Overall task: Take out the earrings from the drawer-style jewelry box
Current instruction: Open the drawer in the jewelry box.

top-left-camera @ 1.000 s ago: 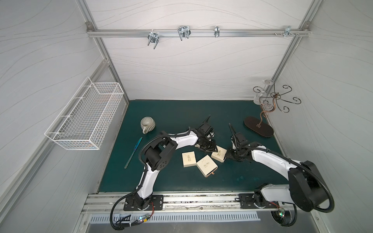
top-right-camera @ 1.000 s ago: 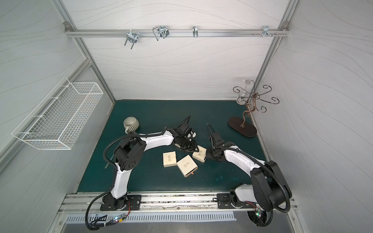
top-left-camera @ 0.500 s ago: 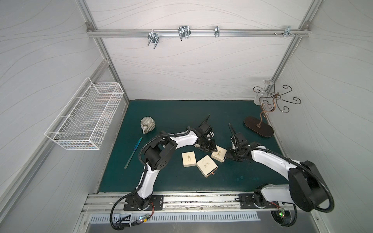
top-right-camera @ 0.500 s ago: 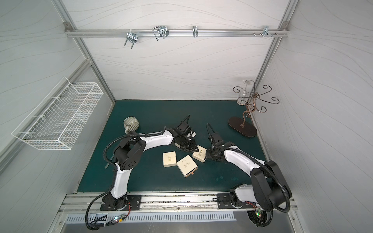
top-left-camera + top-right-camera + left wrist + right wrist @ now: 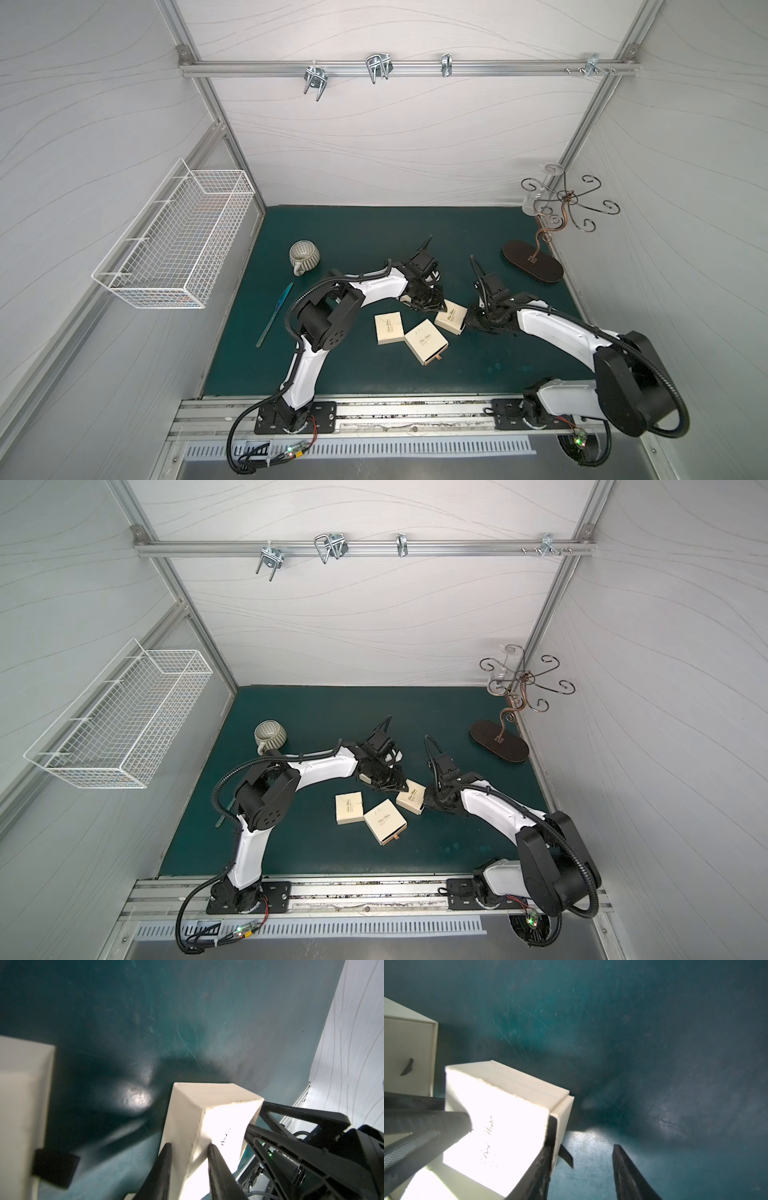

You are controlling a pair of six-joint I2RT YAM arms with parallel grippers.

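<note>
Earrings: not seen in any view, and no box shows its inside. Jewelry box [image 5: 451, 316] sits right of centre on the green desk [image 5: 374, 232]. It is the rightmost of four cream boxes, with the left arm [image 5: 374, 291] at its upper-left end and the right arm [image 5: 552, 328] at its right end. Both top views give this layout, but the arms cover the contact points.

Left wrist view fills that in. The left jaws are clamped on a corner edge of the box, one finger [image 5: 166, 1157] on each face.

Right wrist view: the drawer end [image 5: 562, 1113] stands slightly proud of the sleeve. The dark pull tab [image 5: 566, 1157] hangs inside the gap of the right jaws, which stand apart and ungripped. One finger [image 5: 544, 1167] lies against the drawer end; its mate is over bare desk.

Second box [image 5: 389, 328] and third box [image 5: 426, 341] lie just left of it, close together. Teal stick [image 5: 276, 314] at the left shows whole in a top view. Elsewhere only its lower tip [image 5: 221, 820] clears the left arm.
</note>
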